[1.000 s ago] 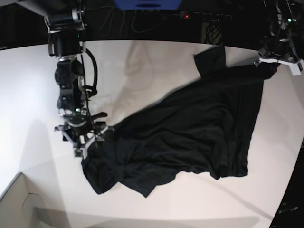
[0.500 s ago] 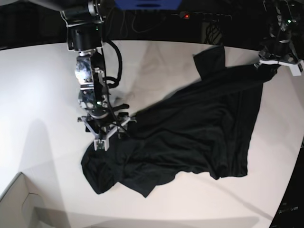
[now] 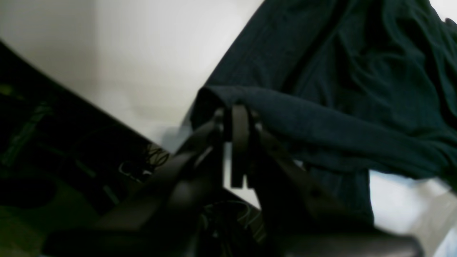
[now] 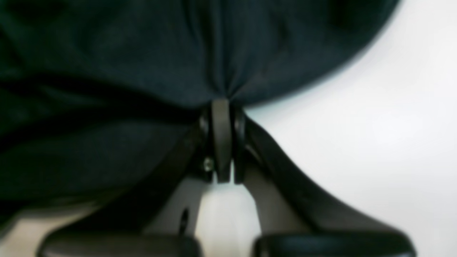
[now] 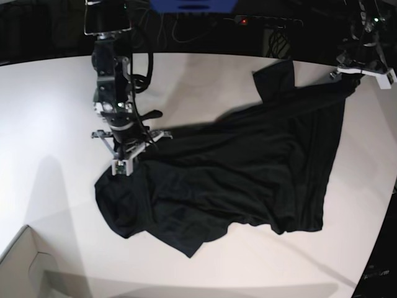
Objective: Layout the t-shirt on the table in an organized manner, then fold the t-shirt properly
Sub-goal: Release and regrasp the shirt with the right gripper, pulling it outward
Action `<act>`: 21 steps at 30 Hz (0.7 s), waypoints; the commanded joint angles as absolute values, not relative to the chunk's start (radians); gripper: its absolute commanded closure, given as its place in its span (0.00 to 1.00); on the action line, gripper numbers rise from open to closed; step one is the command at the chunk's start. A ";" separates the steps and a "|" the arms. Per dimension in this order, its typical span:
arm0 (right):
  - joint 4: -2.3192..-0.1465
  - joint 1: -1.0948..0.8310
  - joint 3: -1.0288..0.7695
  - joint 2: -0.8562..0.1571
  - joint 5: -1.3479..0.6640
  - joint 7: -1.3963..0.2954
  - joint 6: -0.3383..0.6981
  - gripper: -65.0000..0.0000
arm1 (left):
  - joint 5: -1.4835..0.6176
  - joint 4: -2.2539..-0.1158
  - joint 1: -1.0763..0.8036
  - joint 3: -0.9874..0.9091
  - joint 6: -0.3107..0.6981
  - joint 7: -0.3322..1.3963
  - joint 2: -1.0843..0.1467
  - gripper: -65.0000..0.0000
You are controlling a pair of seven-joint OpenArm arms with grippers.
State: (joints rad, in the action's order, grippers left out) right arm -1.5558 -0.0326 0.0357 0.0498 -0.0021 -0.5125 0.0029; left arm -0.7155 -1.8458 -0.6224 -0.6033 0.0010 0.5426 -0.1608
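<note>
The black t-shirt (image 5: pixel 248 167) lies crumpled and spread across the white table (image 5: pixel 49 124), with a sleeve toward the back (image 5: pixel 276 77). My right gripper (image 5: pixel 126 160) is at the shirt's left edge, shut on a pinch of fabric; the right wrist view shows cloth (image 4: pixel 142 53) gathered into the closed tips (image 4: pixel 222 103). At the far right, my left gripper (image 5: pixel 347 79) is shut on the shirt's back corner. In the left wrist view its tips (image 3: pixel 238 112) clamp a folded edge of the t-shirt (image 3: pixel 339 89), lifted off the table (image 3: pixel 150 53).
A pale cardboard box corner (image 5: pixel 25 267) sits at the front left. The table's curved back edge (image 5: pixel 186 54) borders a dark area with cables. The table's right edge (image 5: pixel 388 211) runs close to the shirt.
My right gripper moved right and toward the back along the shirt's left edge, then shut on the fabric, drawing that edge with it. The left gripper stayed shut on its corner.
</note>
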 commanded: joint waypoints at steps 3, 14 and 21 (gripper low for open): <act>-1.744 -0.077 0.038 0.048 -0.005 -0.469 0.007 1.00 | -0.722 -1.867 -0.624 -0.610 0.005 0.521 -0.174 0.99; -2.012 -0.145 0.036 0.024 -0.005 -0.469 0.007 1.00 | -0.723 -1.954 -0.604 -0.654 0.005 0.518 -0.173 0.99; -1.965 0.002 0.036 0.022 -0.001 -0.472 0.007 1.00 | -0.723 -1.956 -0.564 -0.716 0.005 0.521 -0.176 0.99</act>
